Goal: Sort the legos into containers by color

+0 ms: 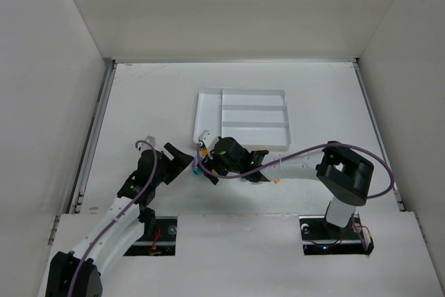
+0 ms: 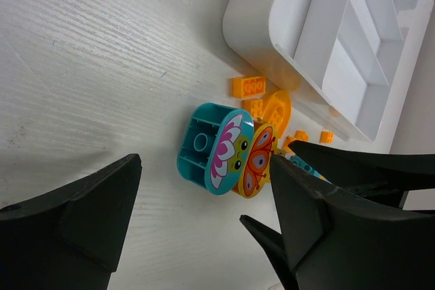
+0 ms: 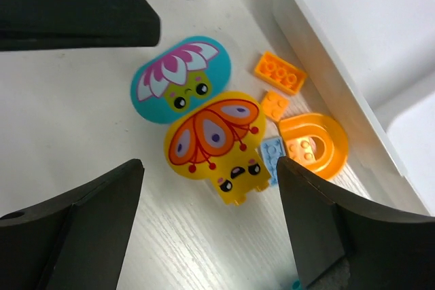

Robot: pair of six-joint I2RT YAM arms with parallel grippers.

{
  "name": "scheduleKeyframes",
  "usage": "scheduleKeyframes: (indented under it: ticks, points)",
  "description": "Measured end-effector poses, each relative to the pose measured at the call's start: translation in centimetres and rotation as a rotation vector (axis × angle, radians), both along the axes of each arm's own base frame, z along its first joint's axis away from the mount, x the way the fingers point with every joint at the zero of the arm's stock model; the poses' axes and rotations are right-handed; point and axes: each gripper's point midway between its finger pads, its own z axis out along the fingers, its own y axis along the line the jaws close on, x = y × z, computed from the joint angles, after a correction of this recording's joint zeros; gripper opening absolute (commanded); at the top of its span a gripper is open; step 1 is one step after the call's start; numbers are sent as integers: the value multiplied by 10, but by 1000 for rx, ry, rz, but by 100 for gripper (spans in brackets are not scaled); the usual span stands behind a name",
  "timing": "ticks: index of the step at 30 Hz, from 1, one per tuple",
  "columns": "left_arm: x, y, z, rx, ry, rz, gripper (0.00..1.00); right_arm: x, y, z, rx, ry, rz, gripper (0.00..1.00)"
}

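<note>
The white tray [image 1: 198, 113] lies on the table [image 1: 139, 102] in front of the two arms. The legos lie outside it, on the table, some in a small group just beside the tray's near left corner, at about 6 o'clock from that corner in the top view, and others farther right, by the right arm. In the right wrist view a teal oval piece [image 3: 180, 79] with a printed flower face touches a yellow-orange piece [image 3: 217, 144] with a printed butterfly, and the teal one is at 11 o'clock from it. At 1 o'clock from the yellow-orange piece lies an orange brick [image 3: 280, 73], and just at 6 o'clock from the brick a small orange plate [image 3: 274, 105]. At 3 o'clock is an orange arch [image 3: 314, 144], near the tray wall, with a light blue plate [image 3: 273, 154] between the arch and the yellow-orange piece. The right fingers [image 3: 88, 222] are spread wide apart and grip nothing; the yellow-orange piece lies ahead of their gap. The left fingers [image 2: 88, 215] are also spread wide with nothing held, and the teal oval piece lies ahead of their gap. In the top view the two arms face the group from opposite sides, the left from 9 o'clock and the right from 3 o'clock.
</note>
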Motion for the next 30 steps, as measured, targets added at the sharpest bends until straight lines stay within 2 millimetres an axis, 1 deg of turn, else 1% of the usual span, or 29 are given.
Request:
scheduleKeyframes:
  ticks: [4, 10, 15, 20, 23, 30]
  points:
    - [0, 0, 1, -6, -3, -1, 73, 2, 3, -3, -13, 24, 44, 84]
    - [1, 2, 1, -13, 0, 4, 73, 7, -4, -21, -55, 90, 72, 84]
    - [3, 5, 3, -18, -5, 15, 73, -1, -4, -26, -65, 119, 100, 83]
    - [3, 7, 3, -24, 1, 20, 72, -8, 0, -26, -75, 99, 115, 78]
    - [3, 7, 3, -29, 3, 20, 72, -5, -1, -26, -96, 62, 108, 67]
    - [1, 8, -1, -32, 16, 22, 71, 3, -5, -25, -124, 15, 85, 50]
